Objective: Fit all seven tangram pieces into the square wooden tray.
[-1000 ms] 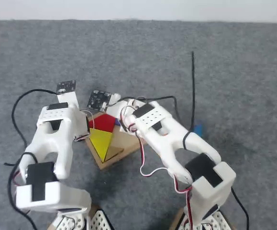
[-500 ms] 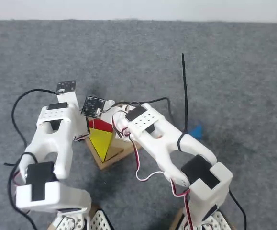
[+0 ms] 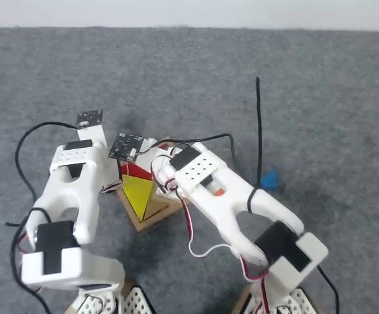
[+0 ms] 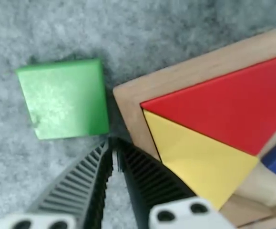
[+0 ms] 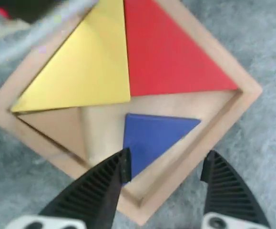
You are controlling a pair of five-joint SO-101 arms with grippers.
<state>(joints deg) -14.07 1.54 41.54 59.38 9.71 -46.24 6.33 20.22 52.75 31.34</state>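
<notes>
Grey carpet, partly filled wooden tray

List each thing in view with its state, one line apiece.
wooden tray: partly filled, four pieces in.
red triangle: flat in the tray, against the yellow.
yellow triangle: flat in the tray.
blue triangle: in the tray, apart from the red.
wood-coloured triangle: in the tray.
green square: on the carpet, outside the tray.
small blue piece: on the carpet, outside the tray.
left gripper: shut, empty.
right gripper: open, empty, over the tray.
</notes>
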